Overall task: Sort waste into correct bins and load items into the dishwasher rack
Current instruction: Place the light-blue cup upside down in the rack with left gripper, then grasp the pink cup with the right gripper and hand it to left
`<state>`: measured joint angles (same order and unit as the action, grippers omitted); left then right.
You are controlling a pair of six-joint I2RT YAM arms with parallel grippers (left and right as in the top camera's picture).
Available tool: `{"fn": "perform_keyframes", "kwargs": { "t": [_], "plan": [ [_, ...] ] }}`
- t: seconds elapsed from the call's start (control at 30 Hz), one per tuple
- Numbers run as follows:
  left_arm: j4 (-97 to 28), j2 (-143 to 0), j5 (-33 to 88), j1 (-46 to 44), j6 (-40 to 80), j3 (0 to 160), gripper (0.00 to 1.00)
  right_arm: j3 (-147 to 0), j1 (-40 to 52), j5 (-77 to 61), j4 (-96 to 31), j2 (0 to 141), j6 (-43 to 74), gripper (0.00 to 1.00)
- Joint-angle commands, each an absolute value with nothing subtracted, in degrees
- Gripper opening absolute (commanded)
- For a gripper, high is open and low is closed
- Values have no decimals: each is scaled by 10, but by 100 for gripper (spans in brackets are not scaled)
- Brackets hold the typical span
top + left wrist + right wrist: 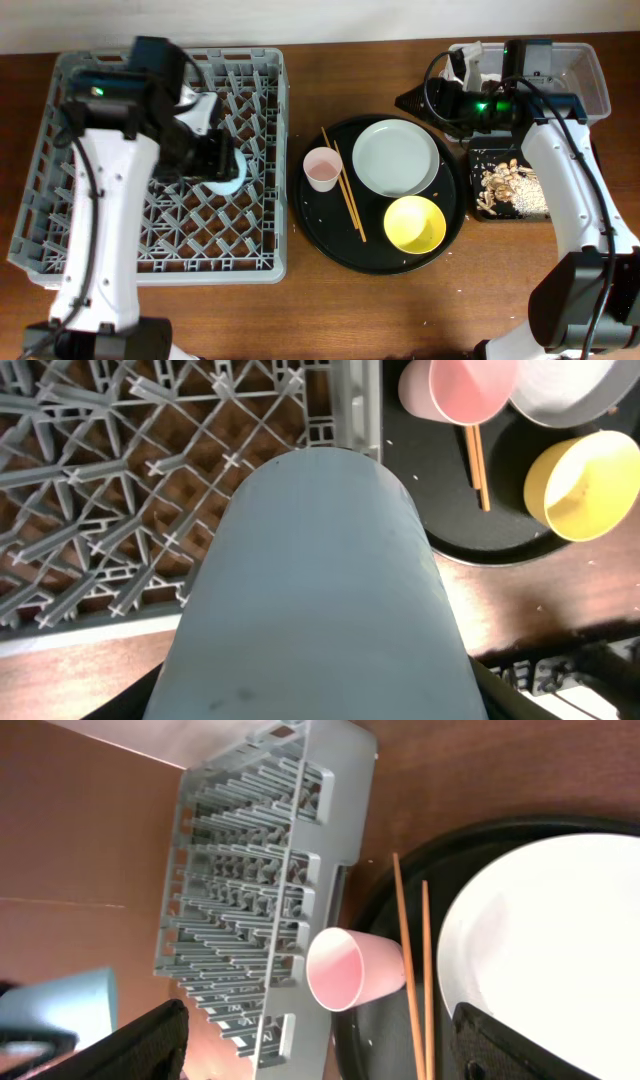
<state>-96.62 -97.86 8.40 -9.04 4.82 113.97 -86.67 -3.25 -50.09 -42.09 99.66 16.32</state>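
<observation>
Blue cup [320,590] lengthwise in left end effector [216,156], apparently base outward.

Yellow bowl [415,224] — blue cup [320,580] (grey rack [200,270])

Left end effector [222,162] gripping cup [320,590], right end effector [412,100] spread

**Q:** Supporting surface?
**A:** One wooden table [400,310], dark brown, with the grain running left to right in the overhead view. It fills nearly the whole frame.

**Q:** Beyond the table?
**A:** A pale strip [330,20] borders the far edge. Whether it is wall or floor cannot be told.

**Q:** Lighting?
**A:** Even and diffuse. Shadows are soft-edged. The tabletop shows a faint sheen in the left wrist view.
</observation>
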Motion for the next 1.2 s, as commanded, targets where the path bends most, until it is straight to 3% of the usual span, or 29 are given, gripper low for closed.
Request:
{"fn": "perform_keyframes", "kwargs": {
  "t": [0.0, 0.2, 0.3, 0.37, 0.43, 0.47, 0.5, 0.6, 0.63, 0.73, 0.77, 0.9, 1.03, 1.1, 1.17],
  "plan": [
    [-963, -967, -18, -161, 177, 1064, 46, -867, -35, -462, -434, 1001, 150, 84],
    [-769, -967, -48, -197, 238, 801, 47, -867, -34, -456, -444, 1001, 137, 84],
    [-674, -967, -48, -197, 238, 752, 47, -867, -34, -456, -449, 1001, 137, 84],
    [-662, -967, -48, -197, 237, 752, 47, -867, -34, -456, -453, 1001, 137, 84],
    [-662, -967, -48, -197, 238, 752, 62, -867, -34, -455, -455, 1001, 137, 84],
    [-662, -967, -48, -197, 238, 752, 60, -867, -34, -452, -455, 1001, 137, 84],
    [-657, -967, -55, -197, 237, 753, 47, -867, -34, -451, -455, 1001, 137, 84],
    [-652, -967, -59, -197, 237, 756, 47, -867, -34, -452, -457, 1001, 137, 84],
    [-671, -966, -58, -197, 237, 782, 55, -867, -24, -451, -457, 1001, 137, 83],
    [-745, -959, -58, -197, 222, 944, 82, -867, 85, -272, -466, 1005, 186, 75],
    [-753, -958, -58, -196, 222, 994, 86, -867, 153, -183, -461, 1022, 227, 65],
    [-689, -959, -1, -129, 185, 1015, 87, -867, 235, -100, -432, 1098, 260, 53],
    [-679, -959, 28, -83, 170, 1011, 87, -867, 236, -100, -411, 1147, 271, 36],
    [-678, -966, 29, -83, 170, 1010, 87, -867, 237, -100, -402, 1153, 271, 35],
    [-678, -975, 39, -83, 170, 1010, 87, -867, 237, -100, -401, 1157, 271, 15]
  ]
}}
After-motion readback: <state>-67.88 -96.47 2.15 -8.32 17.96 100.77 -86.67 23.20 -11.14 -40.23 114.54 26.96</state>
